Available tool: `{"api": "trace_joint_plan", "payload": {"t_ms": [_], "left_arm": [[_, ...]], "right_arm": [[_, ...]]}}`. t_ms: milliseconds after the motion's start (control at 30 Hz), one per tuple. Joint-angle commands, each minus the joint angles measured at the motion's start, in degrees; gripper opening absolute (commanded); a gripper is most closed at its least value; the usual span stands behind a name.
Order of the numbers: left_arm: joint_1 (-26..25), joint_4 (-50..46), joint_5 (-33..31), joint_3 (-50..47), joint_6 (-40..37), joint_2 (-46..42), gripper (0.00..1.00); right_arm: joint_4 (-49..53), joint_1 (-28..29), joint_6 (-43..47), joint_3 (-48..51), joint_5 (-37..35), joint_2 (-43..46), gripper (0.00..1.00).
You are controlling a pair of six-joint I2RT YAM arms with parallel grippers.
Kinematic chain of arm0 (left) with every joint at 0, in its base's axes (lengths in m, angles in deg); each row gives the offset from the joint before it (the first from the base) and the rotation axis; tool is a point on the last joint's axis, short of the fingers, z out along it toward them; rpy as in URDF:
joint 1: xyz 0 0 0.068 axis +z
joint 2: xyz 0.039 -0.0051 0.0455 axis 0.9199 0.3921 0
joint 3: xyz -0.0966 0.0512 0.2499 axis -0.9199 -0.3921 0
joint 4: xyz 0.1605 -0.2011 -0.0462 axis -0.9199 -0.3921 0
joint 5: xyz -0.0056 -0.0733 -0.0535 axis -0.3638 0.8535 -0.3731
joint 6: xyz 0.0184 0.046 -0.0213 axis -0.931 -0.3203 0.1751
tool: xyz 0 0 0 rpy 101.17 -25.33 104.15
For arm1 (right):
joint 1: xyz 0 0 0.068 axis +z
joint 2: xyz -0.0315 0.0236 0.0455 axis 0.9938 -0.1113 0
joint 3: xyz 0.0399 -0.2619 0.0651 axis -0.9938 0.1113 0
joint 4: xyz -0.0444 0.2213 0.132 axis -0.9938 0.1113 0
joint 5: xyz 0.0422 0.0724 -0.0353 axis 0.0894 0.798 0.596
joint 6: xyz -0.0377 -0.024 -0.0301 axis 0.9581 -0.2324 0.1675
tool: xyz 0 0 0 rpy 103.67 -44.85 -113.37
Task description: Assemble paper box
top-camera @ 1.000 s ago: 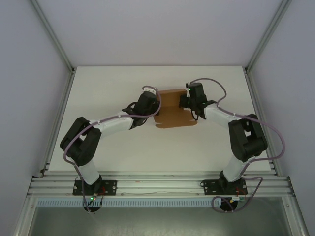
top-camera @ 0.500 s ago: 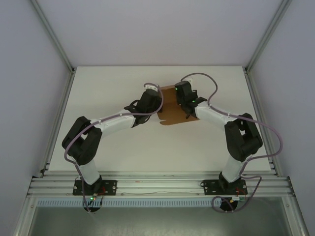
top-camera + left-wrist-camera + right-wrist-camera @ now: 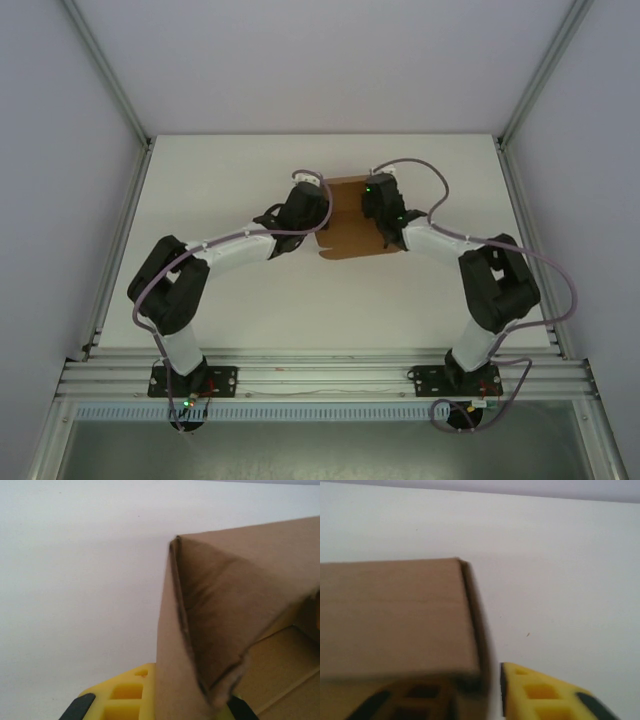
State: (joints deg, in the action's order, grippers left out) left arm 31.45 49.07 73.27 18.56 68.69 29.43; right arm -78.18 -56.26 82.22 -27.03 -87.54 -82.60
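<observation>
At mid-table the brown paper box (image 3: 348, 222) stands half-folded, left jaws clamping it, right jaws apart

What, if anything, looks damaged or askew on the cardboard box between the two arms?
The paper box has one flaw: in the left wrist view, the lower corner of its raised flap is frayed and crumpled, and the crease above it looks wrinkled. Nothing else stands out.

Left gripper (image 3: 182, 705) clamped, right gripper (image 3: 470, 700) slightly parted
</observation>
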Motion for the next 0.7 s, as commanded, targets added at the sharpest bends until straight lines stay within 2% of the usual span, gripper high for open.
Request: {"api": "trace_joint_plan", "payload": {"t_ms": [0, 67, 133, 233, 267, 433, 533, 567, 667], "left_arm": [[0.57, 2.59, -1.27, -1.36, -1.56, 0.57, 0.0], [0.57, 7.42, -1.24, -3.88, -3.18, 0.72, 0.0], [0.61, 11.84, -1.79, -5.94, -5.17, 1.6, 0.0], [0.66, 16.95, -1.87, -7.93, -6.9, 3.88, 0.0], [0.7, 17.85, -1.63, -8.22, -7.23, 4.56, 0.0], [0.57, 28.26, 0.59, -12.54, -9.27, 6.82, 0.0], [0.57, 35.58, 0.99, -15.7, -10.96, 8.06, 0.0], [0.57, 37.06, 1.14, -16.31, -11.32, 8.34, 0.0], [0.57, 39.32, 1.53, -16.66, -13.0, 10.73, 0.0]], "right_arm": [[-7.09, -1.58, -1.61, 1.82, 15.54, 3.32, 0.36], [-5.9, -2.12, -1.71, 2.36, 21.34, 4.84, 0.5], [-5.05, -2.75, -2.67, 4.08, 22.49, 7.32, 0.75], [-3.1, -4.33, -3.91, 7.12, 23.9, 12.13, 0.98], [-2.43, -4.62, -4.2, 8.06, 23.95, 13.87, 1.0], [0.28, -5.72, -4.99, 10.54, 20.01, 21.2, 1.0], [3.11, -5.93, -5.21, 6.96, 23.61, 21.21, 0.95], [4.11, -5.91, -5.07, 5.26, 26.4, 20.34, 0.91], [5.72, -5.95, -6.71, -0.23, 36.55, 16.06, 0.59]]}}
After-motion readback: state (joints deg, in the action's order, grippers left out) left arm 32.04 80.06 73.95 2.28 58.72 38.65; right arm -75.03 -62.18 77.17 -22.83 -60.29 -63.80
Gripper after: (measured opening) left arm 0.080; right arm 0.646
